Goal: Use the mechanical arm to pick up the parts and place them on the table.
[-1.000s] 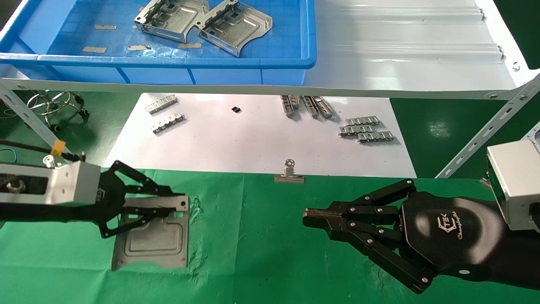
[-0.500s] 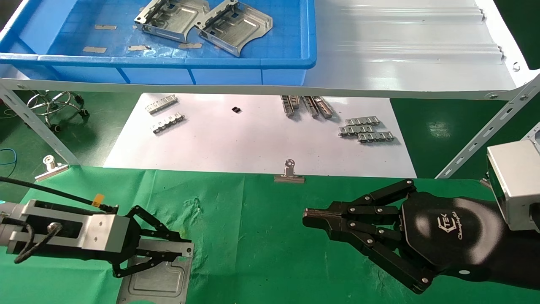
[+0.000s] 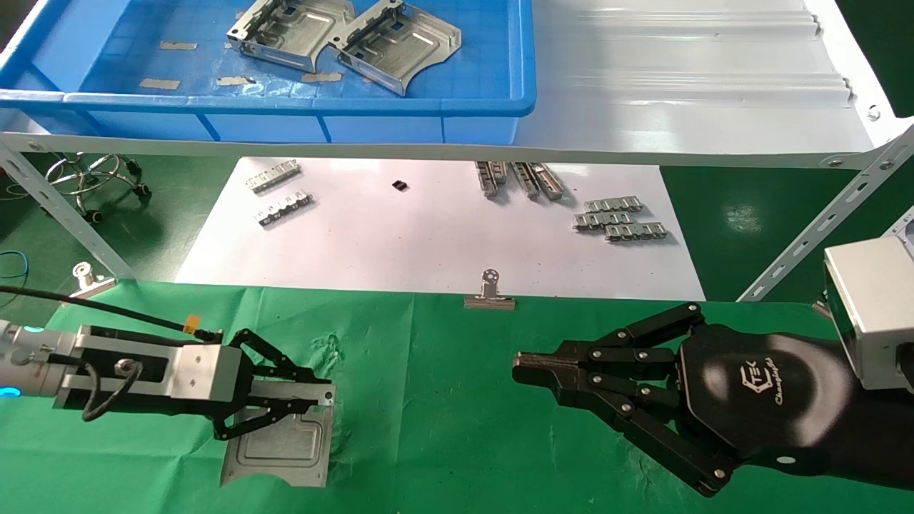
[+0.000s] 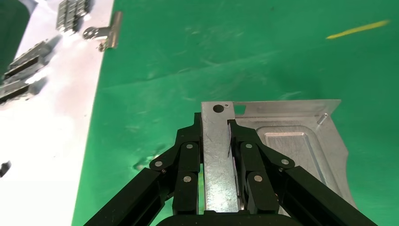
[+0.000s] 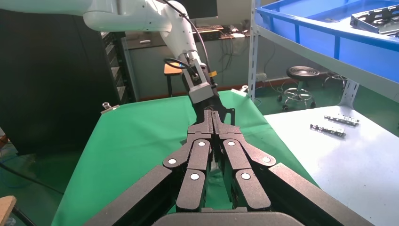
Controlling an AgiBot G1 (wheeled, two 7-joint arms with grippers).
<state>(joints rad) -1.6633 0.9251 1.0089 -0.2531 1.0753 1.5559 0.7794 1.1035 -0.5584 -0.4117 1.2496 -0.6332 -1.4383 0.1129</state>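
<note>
While my left tool [image 3: 296,400] pinched the part [image 3: 282,446] by its folded flange, the plate hung flat below, near the green surface's [image 3: 443,371] left edge; my right tool [image 3: 528,371] idled shut.

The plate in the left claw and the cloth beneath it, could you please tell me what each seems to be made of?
The plate looks like stamped sheet metal with a brushed silver-grey finish: it has an embossed outline, punched holes and a dull sheen. The left claw is shut on its folded flange. The cloth appears to be matte green fabric, judging by its wrinkles.
</note>
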